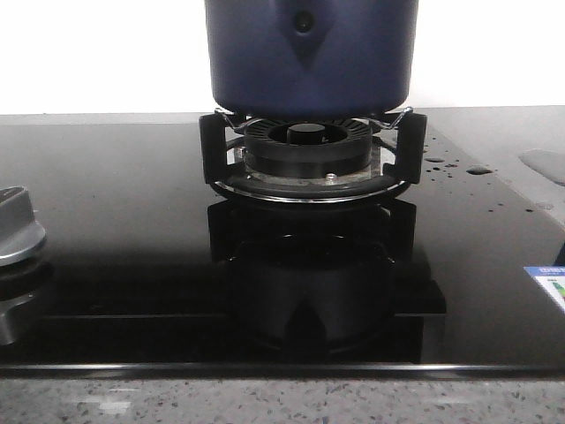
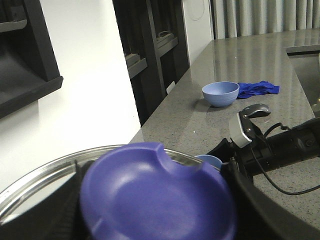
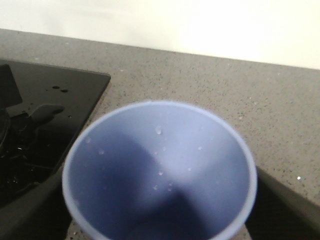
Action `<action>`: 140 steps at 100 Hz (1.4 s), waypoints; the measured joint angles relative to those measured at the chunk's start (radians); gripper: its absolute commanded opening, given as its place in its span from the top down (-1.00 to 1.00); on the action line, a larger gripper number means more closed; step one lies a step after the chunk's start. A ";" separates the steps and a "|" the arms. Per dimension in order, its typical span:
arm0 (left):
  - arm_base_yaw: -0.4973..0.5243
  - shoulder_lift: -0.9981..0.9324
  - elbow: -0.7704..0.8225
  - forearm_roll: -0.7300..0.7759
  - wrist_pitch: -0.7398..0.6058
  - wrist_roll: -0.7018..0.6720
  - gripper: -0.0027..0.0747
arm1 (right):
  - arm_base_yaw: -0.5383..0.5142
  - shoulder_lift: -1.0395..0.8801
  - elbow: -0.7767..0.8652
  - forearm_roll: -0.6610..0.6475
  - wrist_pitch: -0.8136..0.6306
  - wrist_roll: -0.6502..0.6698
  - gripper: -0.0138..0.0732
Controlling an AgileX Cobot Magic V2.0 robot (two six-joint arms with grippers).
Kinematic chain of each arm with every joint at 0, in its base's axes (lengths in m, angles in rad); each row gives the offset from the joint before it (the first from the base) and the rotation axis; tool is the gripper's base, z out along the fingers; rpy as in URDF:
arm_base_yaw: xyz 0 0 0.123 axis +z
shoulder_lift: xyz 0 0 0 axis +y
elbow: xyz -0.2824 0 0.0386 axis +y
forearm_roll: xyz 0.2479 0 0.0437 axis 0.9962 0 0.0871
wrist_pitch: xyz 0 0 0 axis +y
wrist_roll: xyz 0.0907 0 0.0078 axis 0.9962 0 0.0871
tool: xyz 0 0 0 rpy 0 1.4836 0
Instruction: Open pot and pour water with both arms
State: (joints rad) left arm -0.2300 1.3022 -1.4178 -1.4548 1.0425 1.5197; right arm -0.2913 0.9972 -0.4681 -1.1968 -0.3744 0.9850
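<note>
The dark navy pot (image 1: 309, 55) stands on the black burner grate (image 1: 311, 157) at the middle back of the glass hob; its top is cut off and no gripper shows in the front view. In the left wrist view my left gripper (image 2: 157, 200) is shut on the purple-blue knob (image 2: 155, 192) of a glass lid with a metal rim (image 2: 45, 172). My right arm (image 2: 280, 150) shows beyond it. In the right wrist view my right gripper (image 3: 159, 200) is shut on a light-blue cup (image 3: 160, 170) with droplets on its inner wall, held over the grey counter beside the hob's edge (image 3: 65, 95).
A silver stove knob (image 1: 18, 225) sits at the hob's left. Water drops (image 1: 441, 163) lie on the glass at the right, near a sticker (image 1: 547, 287). A blue bowl (image 2: 220, 93) and a blue cloth (image 2: 257, 89) lie on the counter. Black shelves (image 2: 150, 50) stand behind.
</note>
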 measured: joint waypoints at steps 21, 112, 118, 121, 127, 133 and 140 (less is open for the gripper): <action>-0.028 0.000 0.000 0.007 0.000 0.000 0.30 | 0.000 -0.019 0.000 0.005 -0.002 0.002 -0.74; -0.178 0.334 0.000 -0.100 -0.182 0.077 0.30 | 0.070 -0.450 -0.086 0.007 -0.093 0.130 0.83; -0.178 0.365 0.000 -0.107 -0.187 0.086 0.30 | 0.073 -0.482 -0.086 0.000 -0.091 0.135 0.83; -0.178 0.378 0.000 -0.110 -0.188 0.092 0.30 | 0.072 -0.493 -0.086 -0.002 -0.088 0.137 0.83; -0.178 0.405 0.000 -0.113 -0.196 0.101 0.30 | 0.072 -0.515 -0.086 -0.004 -0.080 0.139 0.83; -0.178 0.425 0.000 -0.130 -0.199 0.115 0.30 | 0.072 -0.527 -0.086 -0.004 -0.063 0.139 0.83; -0.178 0.446 0.000 -0.158 -0.203 0.132 0.30 | 0.072 -0.532 -0.086 -0.005 -0.050 0.139 0.83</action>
State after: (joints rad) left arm -0.4080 1.7485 -1.4178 -1.6128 0.8393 1.6518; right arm -0.2188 0.4655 -0.5538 -1.2020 -0.4240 1.1236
